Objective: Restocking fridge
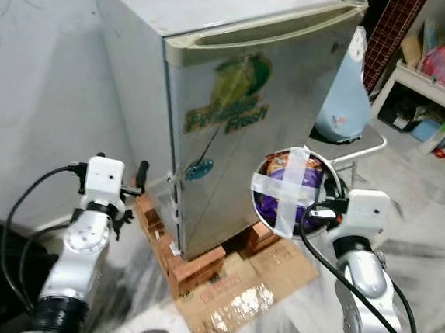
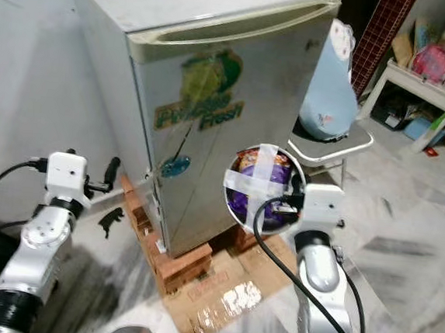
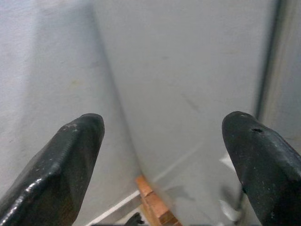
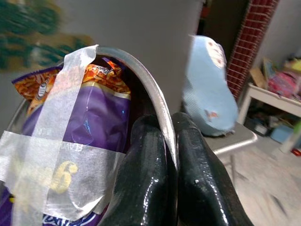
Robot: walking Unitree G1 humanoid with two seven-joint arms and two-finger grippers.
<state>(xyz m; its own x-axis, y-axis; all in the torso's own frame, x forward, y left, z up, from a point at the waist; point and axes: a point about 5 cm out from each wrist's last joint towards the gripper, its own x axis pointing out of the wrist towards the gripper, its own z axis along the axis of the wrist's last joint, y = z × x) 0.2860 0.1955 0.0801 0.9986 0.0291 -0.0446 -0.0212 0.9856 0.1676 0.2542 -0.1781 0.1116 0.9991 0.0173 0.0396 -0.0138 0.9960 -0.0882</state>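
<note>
A small silver fridge [image 1: 235, 113] with a green "Freshness" sticker stands shut on bricks against the grey wall. My right gripper [image 4: 169, 155] is shut on the rim of a round metal bowl [image 1: 332, 178], held in front of the fridge door's lower right. The bowl holds a purple and orange snack packet [image 4: 94, 117], strapped in by a cross of white tape [image 1: 285, 192]. My left gripper [image 3: 164, 155] is open with nothing between its fingers, raised beside the fridge's left side near the wall.
Bricks [image 1: 194, 267] and flattened cardboard [image 1: 251, 290] lie under and before the fridge. A light blue object [image 1: 346, 92] sits on a white chair [image 1: 372, 144] to the right. A cluttered white shelf [image 1: 436, 84] stands at the far right. Black cables trail from both arms.
</note>
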